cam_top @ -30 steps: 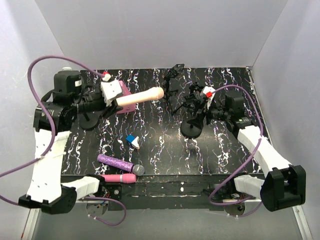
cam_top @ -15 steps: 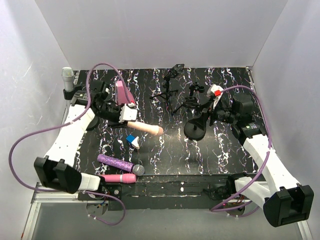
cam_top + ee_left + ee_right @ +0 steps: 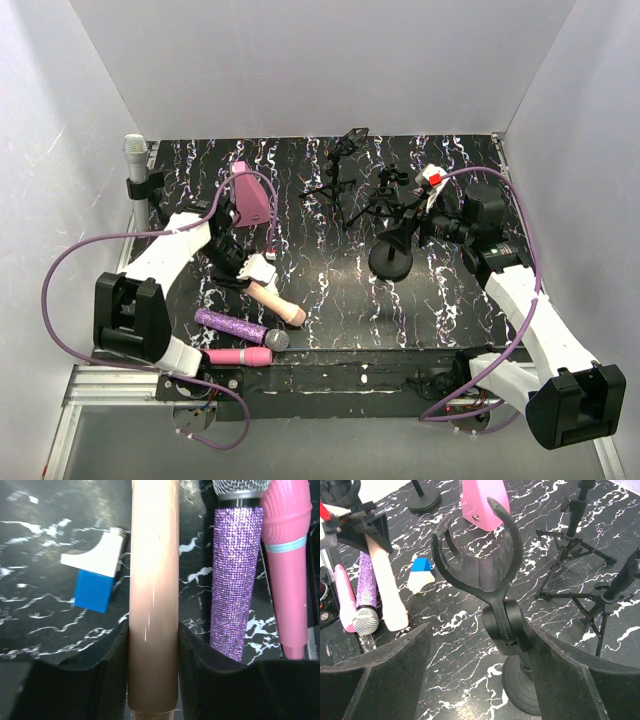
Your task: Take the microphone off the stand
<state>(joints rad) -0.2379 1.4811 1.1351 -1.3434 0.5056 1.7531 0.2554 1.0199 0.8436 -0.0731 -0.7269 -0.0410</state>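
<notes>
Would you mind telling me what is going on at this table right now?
The left end effector grips a beige microphone, holding it down by the table's near edge beside a purple glitter microphone and a pink microphone. The right end effector sits open around the black stand, whose clip is empty.

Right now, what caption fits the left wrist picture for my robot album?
Left gripper clamps a beige microphone beside a glittery purple microphone, a pink microphone and a blue-and-white block.
</notes>
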